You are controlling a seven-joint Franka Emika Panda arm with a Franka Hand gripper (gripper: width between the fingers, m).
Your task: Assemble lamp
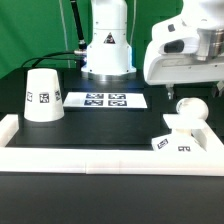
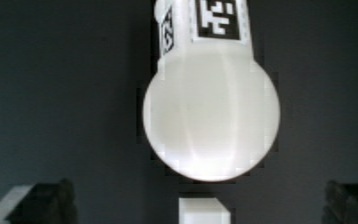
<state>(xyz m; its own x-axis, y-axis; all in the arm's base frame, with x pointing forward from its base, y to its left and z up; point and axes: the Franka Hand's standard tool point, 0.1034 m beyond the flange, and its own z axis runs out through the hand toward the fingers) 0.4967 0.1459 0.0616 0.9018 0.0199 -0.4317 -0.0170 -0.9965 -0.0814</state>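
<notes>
The round white bulb (image 1: pixel 189 110) lies at the exterior view's right, just behind the flat square base (image 1: pixel 172 143), which shows its tags by the front rail. I cannot tell whether they touch. In the wrist view the bulb (image 2: pixel 211 118) fills the middle, with its tagged stem (image 2: pixel 208 22) pointing away. My gripper (image 1: pixel 213 86) hangs above the bulb, open and empty. In the wrist view the gripper (image 2: pixel 197 200) has dark fingers (image 2: pixel 44 202) far apart on both sides of the bulb's round end. The cone shade (image 1: pixel 42 95) stands at the exterior view's left.
The marker board (image 1: pixel 105 100) lies flat in the middle, in front of the arm's base (image 1: pixel 107 50). A white raised rail (image 1: pixel 100 158) runs along the front and up both sides. A small white piece (image 2: pixel 202 211) shows between the fingers.
</notes>
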